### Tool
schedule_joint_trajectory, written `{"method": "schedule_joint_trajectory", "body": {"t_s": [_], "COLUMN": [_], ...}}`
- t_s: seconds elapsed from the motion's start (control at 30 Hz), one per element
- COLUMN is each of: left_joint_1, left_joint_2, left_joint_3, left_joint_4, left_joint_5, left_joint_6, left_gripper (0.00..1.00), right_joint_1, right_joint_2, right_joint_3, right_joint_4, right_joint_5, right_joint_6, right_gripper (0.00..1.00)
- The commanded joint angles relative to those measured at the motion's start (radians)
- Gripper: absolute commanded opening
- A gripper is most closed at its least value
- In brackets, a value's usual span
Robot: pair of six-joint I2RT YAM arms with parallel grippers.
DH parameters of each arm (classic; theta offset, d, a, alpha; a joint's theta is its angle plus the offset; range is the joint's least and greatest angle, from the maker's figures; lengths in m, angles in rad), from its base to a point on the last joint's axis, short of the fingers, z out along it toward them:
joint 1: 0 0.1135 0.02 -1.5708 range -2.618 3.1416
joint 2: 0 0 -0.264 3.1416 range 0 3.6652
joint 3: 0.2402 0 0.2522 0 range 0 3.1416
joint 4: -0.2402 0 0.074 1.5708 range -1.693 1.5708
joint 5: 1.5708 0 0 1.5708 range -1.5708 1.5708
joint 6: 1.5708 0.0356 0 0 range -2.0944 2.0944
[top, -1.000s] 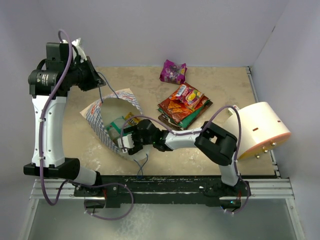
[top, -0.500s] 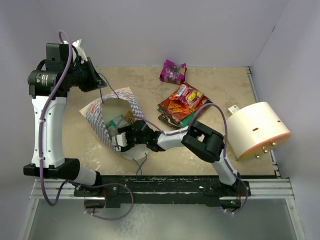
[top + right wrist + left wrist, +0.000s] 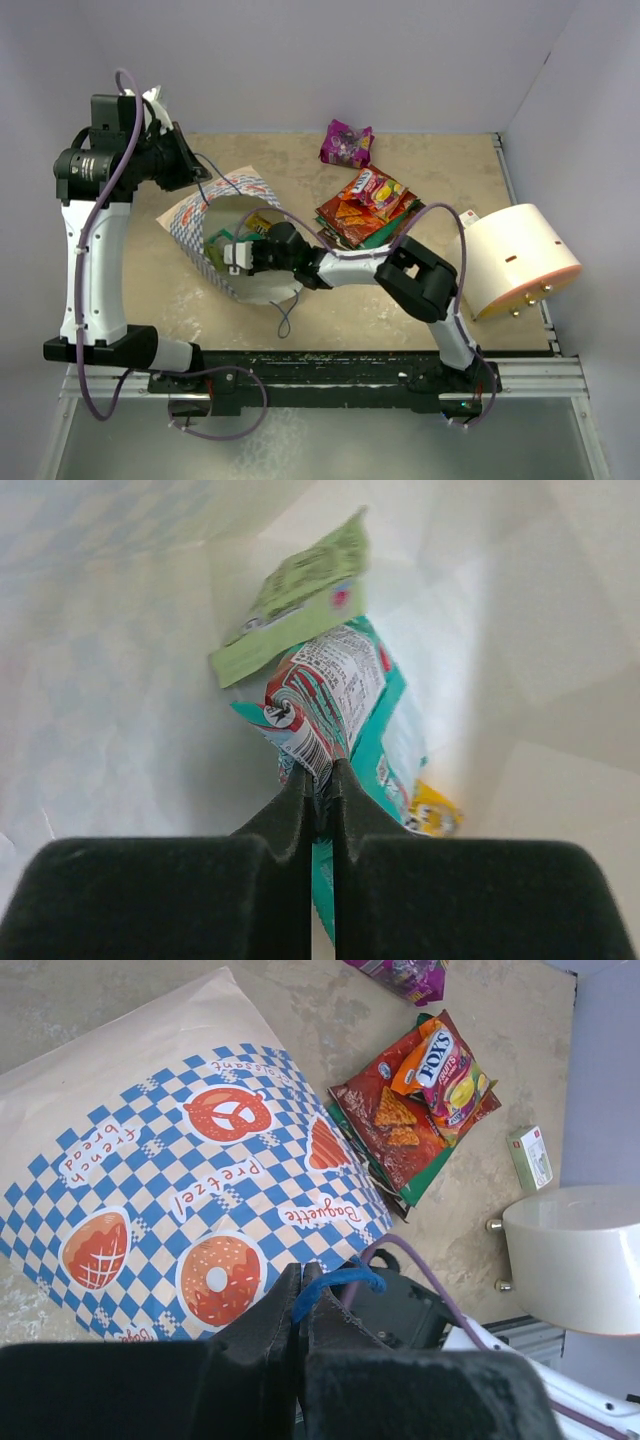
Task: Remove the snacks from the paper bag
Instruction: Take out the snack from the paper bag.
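Note:
The paper bag lies on its side, cream with a blue-and-white checkered band, its mouth facing the arms. My left gripper is shut on the bag's blue string handle, holding it up at the bag's far left; its tips meet at the gripper. My right gripper reaches inside the bag and is shut on the edge of a teal packet. A pale green packet and a yellow one lie beside it. Outside are a stack of snacks and a magenta packet.
A large cream-peach cylinder lies at the right edge of the table. A small white box sits next to it. The bag's second blue string trails toward the near edge. Walls close the back and right sides.
My right gripper has pushed deeper into the bag, up and to the left, and closed on the teal packet. The bag has tipped and shifted slightly; the left gripper keeps its hold.

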Motion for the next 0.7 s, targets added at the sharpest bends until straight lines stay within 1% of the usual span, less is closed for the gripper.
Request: {"method": "schedule_joint_trajectory", "body": {"t_s": [0.0, 0.13, 0.23, 0.27, 0.37, 0.43, 0.57, 0.67], "left_joint_1": [0.008, 0.009, 0.009, 0.009, 0.008, 0.008, 0.008, 0.008], "left_joint_2": [-0.076, -0.102, -0.117, -0.123, -0.144, -0.159, -0.178, -0.184], "left_joint_3": [-0.04, -0.077, -0.092, -0.1, -0.129, -0.153, -0.199, -0.218], "left_joint_4": [0.06, 0.095, 0.116, 0.123, 0.146, 0.158, 0.181, 0.194], "left_joint_5": [-0.043, -0.058, -0.069, -0.074, -0.09, -0.1, -0.108, -0.106], "left_joint_6": [-0.026, -0.035, -0.036, -0.036, -0.033, -0.029, -0.015, -0.007], "left_gripper": [0.0, 0.0, 0.0, 0.0, 0.0, 0.0, 0.0, 0.0], "right_joint_1": [-0.016, -0.016, -0.009, -0.005, 0.017, 0.035, 0.049, 0.056], "right_joint_2": [-0.17, -0.296, -0.411, -0.452, -0.586, -0.671, -0.842, -0.991], "right_joint_3": [0.053, 0.0, -0.085, -0.116, -0.195, -0.223, -0.255, -0.254], "right_joint_4": [-0.065, -0.194, -0.278, -0.292, -0.377, -0.461, -0.635, -0.789], "right_joint_5": [0.012, -0.035, -0.11, -0.114, -0.097, -0.104, -0.228, -0.244], "right_joint_6": [0.056, 0.12, 0.223, 0.278, 0.364, 0.403, 0.457, 0.48], "right_gripper": [0.0, 0.0, 0.0, 0.0, 0.0, 0.0, 0.0, 0.0]}}
